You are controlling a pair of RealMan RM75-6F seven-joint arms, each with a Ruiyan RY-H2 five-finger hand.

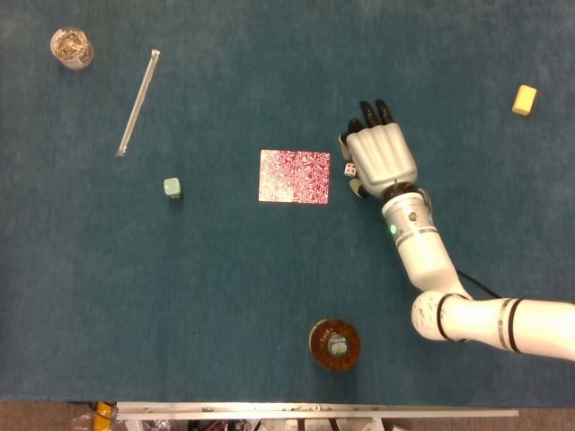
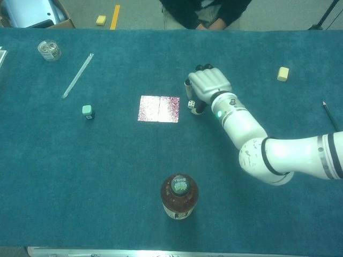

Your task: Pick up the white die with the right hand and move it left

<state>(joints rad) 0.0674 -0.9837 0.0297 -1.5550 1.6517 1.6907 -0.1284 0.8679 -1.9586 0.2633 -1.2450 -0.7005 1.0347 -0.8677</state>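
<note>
The small white die (image 1: 348, 168) lies on the blue cloth just right of a red patterned card (image 1: 295, 176); the chest view shows the die (image 2: 190, 104) too. My right hand (image 1: 379, 160) hovers palm down right beside it, with the thumb on the near side and a fingertip on the far side, so the die sits in the gap between them. No contact with the die shows. The same hand (image 2: 208, 85) appears in the chest view. My left hand is outside both views.
A pale green die (image 1: 172, 187) sits left of the card. A brown bottle (image 1: 334, 343) stands near the front edge. A clear rod (image 1: 138, 101) and a small jar (image 1: 71, 47) lie far left, a yellow block (image 1: 524, 99) far right.
</note>
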